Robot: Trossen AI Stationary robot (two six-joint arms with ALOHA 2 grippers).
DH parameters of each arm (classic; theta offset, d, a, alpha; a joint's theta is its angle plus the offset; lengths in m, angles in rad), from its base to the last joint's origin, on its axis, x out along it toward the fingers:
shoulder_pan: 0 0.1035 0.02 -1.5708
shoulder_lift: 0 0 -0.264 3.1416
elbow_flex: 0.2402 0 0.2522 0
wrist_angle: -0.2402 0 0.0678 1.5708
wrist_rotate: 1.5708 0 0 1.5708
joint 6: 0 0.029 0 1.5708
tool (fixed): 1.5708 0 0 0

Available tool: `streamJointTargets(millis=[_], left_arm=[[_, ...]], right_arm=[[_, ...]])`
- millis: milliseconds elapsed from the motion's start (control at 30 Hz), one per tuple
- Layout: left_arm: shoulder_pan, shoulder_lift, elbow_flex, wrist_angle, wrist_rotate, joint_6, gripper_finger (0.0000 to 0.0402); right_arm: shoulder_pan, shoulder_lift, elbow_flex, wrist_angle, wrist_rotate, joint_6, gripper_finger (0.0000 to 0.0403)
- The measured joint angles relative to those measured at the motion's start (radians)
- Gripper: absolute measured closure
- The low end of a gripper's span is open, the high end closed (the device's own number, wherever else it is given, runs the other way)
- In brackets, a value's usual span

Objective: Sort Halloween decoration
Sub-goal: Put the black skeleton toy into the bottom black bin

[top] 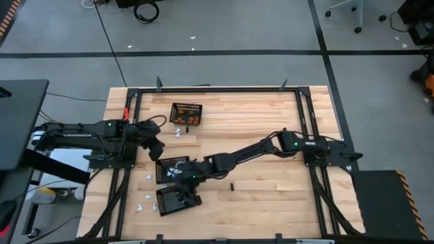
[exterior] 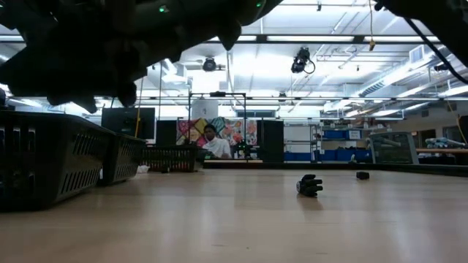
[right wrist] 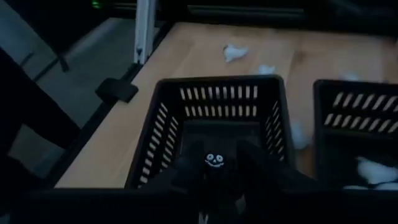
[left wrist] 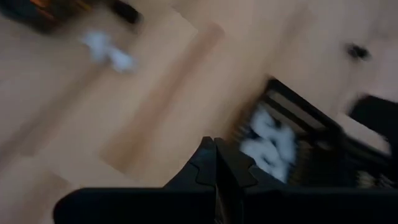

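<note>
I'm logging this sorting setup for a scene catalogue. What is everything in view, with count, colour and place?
Mesh baskets: three, black; one at the table's far side holding orange pieces, two nearer, one holding white pieces, one nearest the front edge.
Loose white pieces: several, on the wood near the baskets.
Loose black pieces: at least two, on the open wood right of the baskets.
Table: one, light wood.
Person: one, far behind the table in the low view.
Left gripper: shut, empty, beside the middle basket.
Right gripper: over the front basket, holding a black piece with a white face.
</note>
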State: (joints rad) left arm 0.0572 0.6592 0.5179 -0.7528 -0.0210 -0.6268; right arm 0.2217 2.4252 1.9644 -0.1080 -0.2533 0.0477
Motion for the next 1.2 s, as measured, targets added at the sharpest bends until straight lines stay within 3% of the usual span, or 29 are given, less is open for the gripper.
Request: streamJointTargets(millis=[167, 433, 633, 933, 1200], left_arm=[[-0.030, 0.001, 0.000, -0.025, 0.121, -0.002, 0.0397], [-0.102, 0.000, 0.000, -0.050, 0.122, -0.042, 0.0397], [-0.136, 0.001, 0.000, -0.049, 0.092, -0.060, 0.0397], [-0.136, 0.000, 0.000, -0.043, 0.067, -0.061, 0.0397], [-0.136, 0.000, 0.000, -0.047, 0.067, -0.043, 0.0397]], right_arm=[[-0.008, 0.021, 0.035, -0.056, -0.009, 0.052, 0.0277], [-0.016, 0.010, 0.035, -0.078, 0.016, 0.088, 0.0242], [-0.014, 0.010, 0.035, -0.097, -0.052, 0.122, 0.0222], [-0.004, 0.006, 0.037, -0.128, -0.054, 0.163, 0.0153], [-0.006, -0.097, 0.068, -0.423, -0.035, 0.146, 0.0159]])
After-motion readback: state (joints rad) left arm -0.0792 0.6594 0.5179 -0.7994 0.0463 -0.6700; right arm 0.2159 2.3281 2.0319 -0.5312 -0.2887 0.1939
